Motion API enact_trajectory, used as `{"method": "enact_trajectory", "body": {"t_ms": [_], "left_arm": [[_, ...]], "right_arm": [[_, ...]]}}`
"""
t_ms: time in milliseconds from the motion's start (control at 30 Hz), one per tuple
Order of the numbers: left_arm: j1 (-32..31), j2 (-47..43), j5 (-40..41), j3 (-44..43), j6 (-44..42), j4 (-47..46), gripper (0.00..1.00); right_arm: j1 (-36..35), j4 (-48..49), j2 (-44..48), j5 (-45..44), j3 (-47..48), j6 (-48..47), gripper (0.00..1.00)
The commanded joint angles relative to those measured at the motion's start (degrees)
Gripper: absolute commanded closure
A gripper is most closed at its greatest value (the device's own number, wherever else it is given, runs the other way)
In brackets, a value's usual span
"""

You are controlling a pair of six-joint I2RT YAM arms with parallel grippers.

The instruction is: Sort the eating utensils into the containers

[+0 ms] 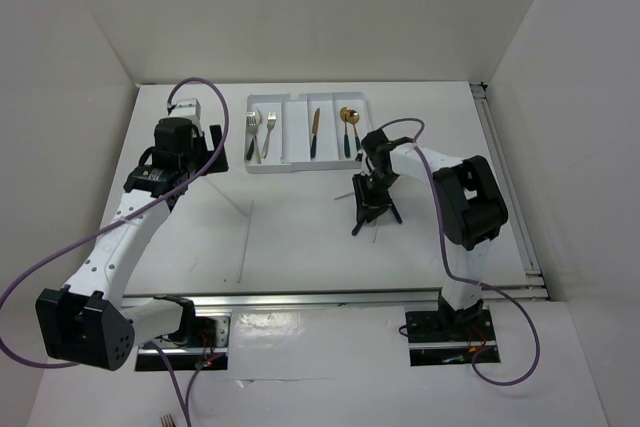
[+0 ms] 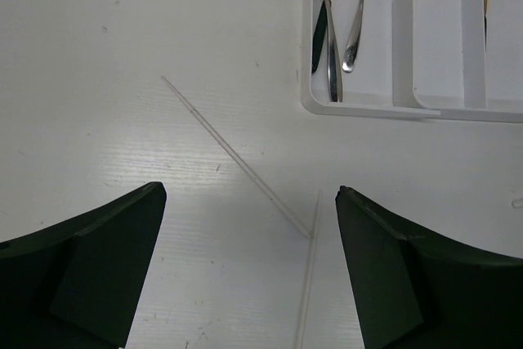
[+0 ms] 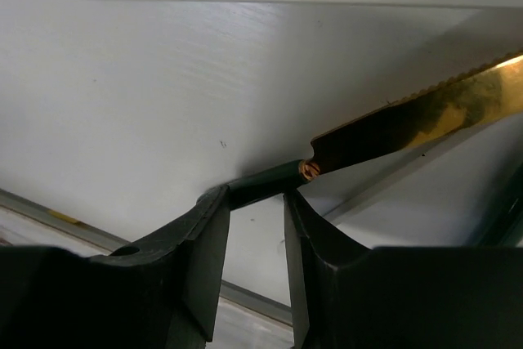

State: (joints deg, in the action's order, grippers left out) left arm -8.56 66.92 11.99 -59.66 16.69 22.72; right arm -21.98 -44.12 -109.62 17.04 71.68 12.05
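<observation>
Top view: flat white plastic organiser tray [image 1: 293, 139] sits at the far middle of the white table [image 1: 320, 257]. Contents are grouped by type: silver forks [image 1: 261, 131] in its leftmost slot, one dark-handled knife [image 1: 315, 133] in the third, gold spoons [image 1: 349, 127] in the rightmost. Second slot looks bare, probably meant for the chopsticks. Right gripper [image 1: 375, 209] hangs just in front of the tray's right half, the item at its fingers too small to read here. Two thin pale chopsticks [image 1: 244, 242] lie on the table in front of the tray's left end, with the left arm [image 1: 120, 237] extended toward them. Left wrist view: left gripper [image 2: 251, 192] is spread wide with nothing between the fingers, hovering high, to the left of and behind where the chopsticks nearly meet in a V, just off the tray's near-left corner. It is not lined up to take them. The risk is pinching something that thin lying flat. Right wrist view: right gripper is part open over the dark green handle of a gold serrated knife [image 3: 417, 116], blade sticking out ahead and to the right. Can't tell if the blade touches the table. Gripping the handle would leave the blade free to drop into a slot, but it may pivot. Likely destination is the tray's third slot, beside the other knife.
</observation>
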Motion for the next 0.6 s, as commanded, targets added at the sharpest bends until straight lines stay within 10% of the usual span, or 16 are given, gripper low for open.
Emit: {"method": "enact_trajectory", "body": {"t_ms": [0, 433, 567], "left_arm": [[-0.2, -0.8, 1.0, 0.1, -0.3, -1.1, 0.00], [-0.2, -0.3, 1.5, -0.5, -0.8, -1.6, 0.00], [-0.2, -0.3, 1.5, -0.5, -0.8, -2.1, 0.00]], "right_arm": [[-1.7, 0.3, -1.2, -5.4, 2.3, 1.8, 0.61], [-3.4, -1.0, -5.2, -13.3, 0.3, 2.9, 0.62], [-2.9, -0.4, -2.3, -14.9, -3.1, 2.4, 0.89]]}}
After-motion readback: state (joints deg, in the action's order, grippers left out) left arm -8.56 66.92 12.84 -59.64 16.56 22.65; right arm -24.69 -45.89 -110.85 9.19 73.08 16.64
